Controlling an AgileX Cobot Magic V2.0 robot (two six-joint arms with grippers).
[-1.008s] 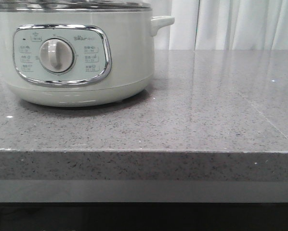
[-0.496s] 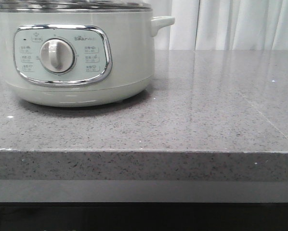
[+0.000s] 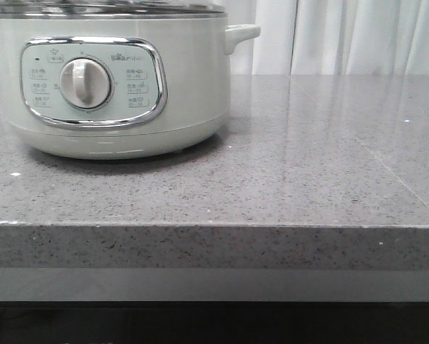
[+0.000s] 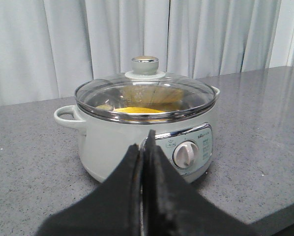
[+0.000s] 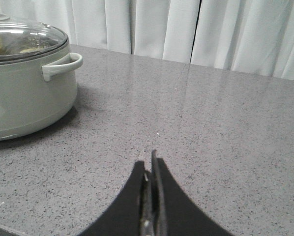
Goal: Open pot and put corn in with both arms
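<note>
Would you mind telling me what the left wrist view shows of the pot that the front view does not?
Only the left wrist view shows the glass lid seated on the pot, its knob, something yellow under the glass, probably the corn, and the shut left hand. Both views show the counter's front edge. Both share the control panel with its dial, a side handle and the curtain behind.
</note>
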